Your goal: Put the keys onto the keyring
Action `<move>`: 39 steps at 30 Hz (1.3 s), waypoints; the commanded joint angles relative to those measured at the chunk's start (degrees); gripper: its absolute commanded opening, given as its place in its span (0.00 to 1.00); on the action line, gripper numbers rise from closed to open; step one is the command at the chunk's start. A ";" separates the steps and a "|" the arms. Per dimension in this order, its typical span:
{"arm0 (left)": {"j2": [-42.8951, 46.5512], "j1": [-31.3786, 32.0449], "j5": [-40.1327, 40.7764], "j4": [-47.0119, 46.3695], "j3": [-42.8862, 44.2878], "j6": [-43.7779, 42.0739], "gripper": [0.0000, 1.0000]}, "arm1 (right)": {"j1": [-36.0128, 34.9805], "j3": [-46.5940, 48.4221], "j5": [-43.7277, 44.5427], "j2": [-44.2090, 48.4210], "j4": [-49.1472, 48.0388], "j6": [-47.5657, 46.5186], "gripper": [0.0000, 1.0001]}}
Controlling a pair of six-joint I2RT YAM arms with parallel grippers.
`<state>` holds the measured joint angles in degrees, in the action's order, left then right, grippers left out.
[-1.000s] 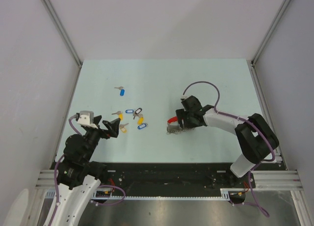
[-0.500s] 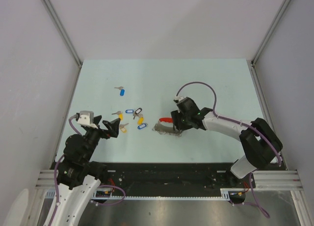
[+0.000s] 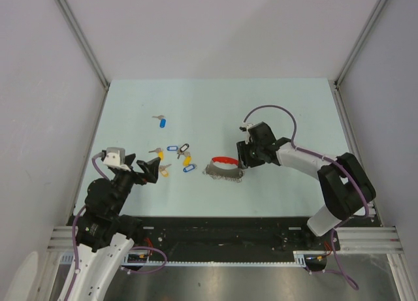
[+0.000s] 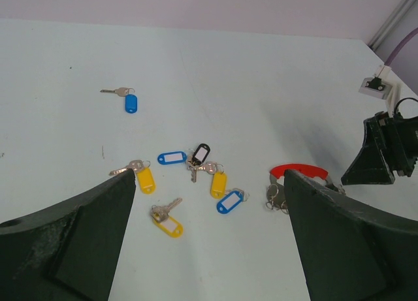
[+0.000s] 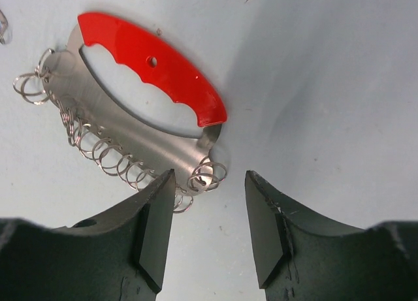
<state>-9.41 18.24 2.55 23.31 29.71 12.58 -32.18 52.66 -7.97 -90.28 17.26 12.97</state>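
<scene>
Pale table (image 3: pixel 294 105), loose keys (image 3: pixel 187 161) left of keyring (image 5: pixel 153 63), left pincer (image 3: pixel 154 170) wide and right pincer (image 5: pixel 209 178) part open

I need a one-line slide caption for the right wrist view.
Right gripper, part open, poised at one end of the keyring, whose red grip and wire loops lie flat on the pale table.

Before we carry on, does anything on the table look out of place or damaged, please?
Nothing looks damaged; only one blue-tagged key lies alone, apart from the cluster of keys near the keyring.
</scene>
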 commanded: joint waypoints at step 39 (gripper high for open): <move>-0.79 0.13 -1.49 -0.46 2.19 -0.01 1.00 | -4.73 -2.65 -6.10 0.81 -0.12 -1.55 0.32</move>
<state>-9.52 18.24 2.31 23.31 29.76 12.58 -35.57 49.89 -15.35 -92.01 16.19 12.14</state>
